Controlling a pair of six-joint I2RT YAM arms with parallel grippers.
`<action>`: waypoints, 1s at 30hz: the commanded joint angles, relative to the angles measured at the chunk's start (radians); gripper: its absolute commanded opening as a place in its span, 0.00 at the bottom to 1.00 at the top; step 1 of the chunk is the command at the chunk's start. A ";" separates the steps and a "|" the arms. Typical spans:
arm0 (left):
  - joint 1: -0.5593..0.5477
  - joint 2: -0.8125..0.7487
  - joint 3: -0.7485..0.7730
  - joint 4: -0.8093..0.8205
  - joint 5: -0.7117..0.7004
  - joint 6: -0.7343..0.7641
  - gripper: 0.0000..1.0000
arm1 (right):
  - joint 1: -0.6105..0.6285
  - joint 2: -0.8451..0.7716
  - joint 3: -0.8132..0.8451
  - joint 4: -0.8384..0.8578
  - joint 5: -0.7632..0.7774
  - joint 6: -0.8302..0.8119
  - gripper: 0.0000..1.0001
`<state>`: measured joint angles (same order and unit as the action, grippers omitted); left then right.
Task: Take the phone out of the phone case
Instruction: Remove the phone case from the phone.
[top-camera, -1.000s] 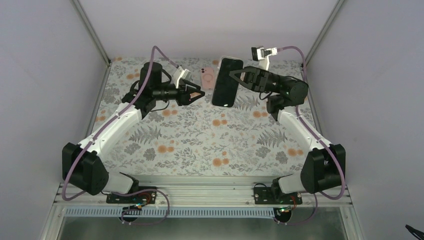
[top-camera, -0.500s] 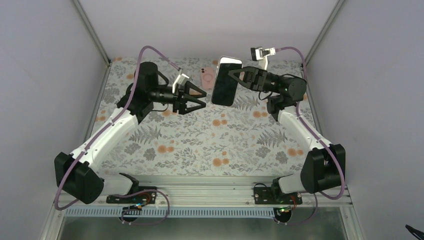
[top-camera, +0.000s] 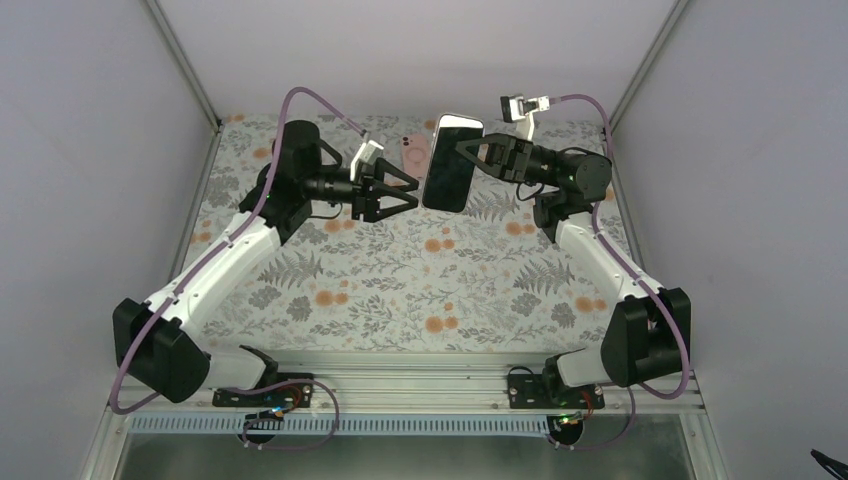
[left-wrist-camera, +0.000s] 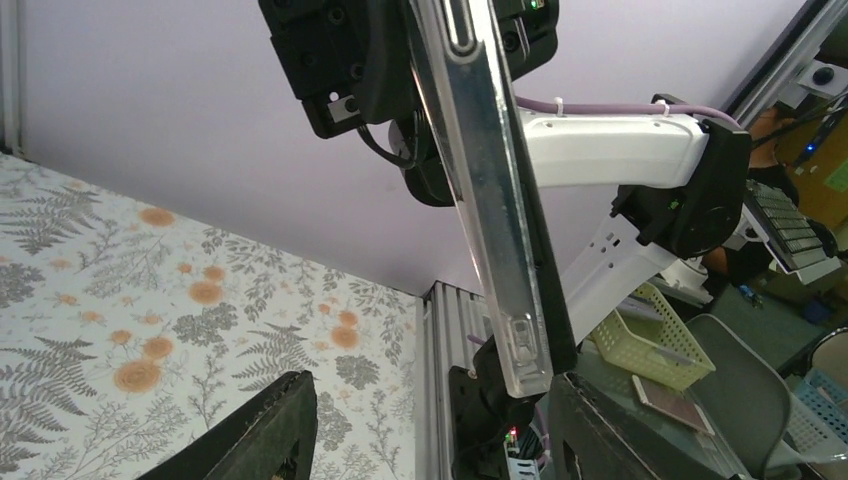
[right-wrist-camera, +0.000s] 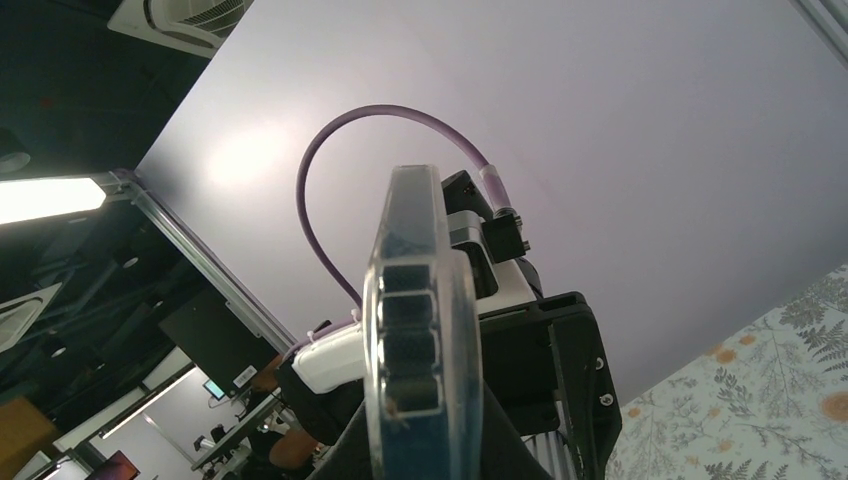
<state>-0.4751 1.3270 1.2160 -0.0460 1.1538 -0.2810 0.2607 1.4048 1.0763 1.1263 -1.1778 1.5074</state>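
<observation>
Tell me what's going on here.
The right gripper holds the phone upright above the table, apparently inside a clear case. The left gripper, fingers open, sits just short of the phone's edge. A pink phone-shaped item lies flat on the table behind them.

No legible text, label, brand mark, number or sign appears in any view. The screen of the phone is dark and displays no characters.
</observation>
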 joint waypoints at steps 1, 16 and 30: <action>0.000 0.015 0.027 0.037 -0.012 -0.024 0.57 | 0.009 -0.023 0.005 0.033 0.026 -0.021 0.04; -0.002 0.021 -0.019 0.128 0.020 -0.104 0.64 | 0.020 -0.021 0.010 0.033 0.021 -0.028 0.04; 0.012 0.048 -0.015 0.018 -0.176 -0.047 0.58 | 0.023 -0.020 0.010 0.065 0.021 -0.001 0.04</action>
<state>-0.4782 1.3510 1.1950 0.0147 1.1156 -0.3584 0.2714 1.4055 1.0763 1.1206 -1.1812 1.4662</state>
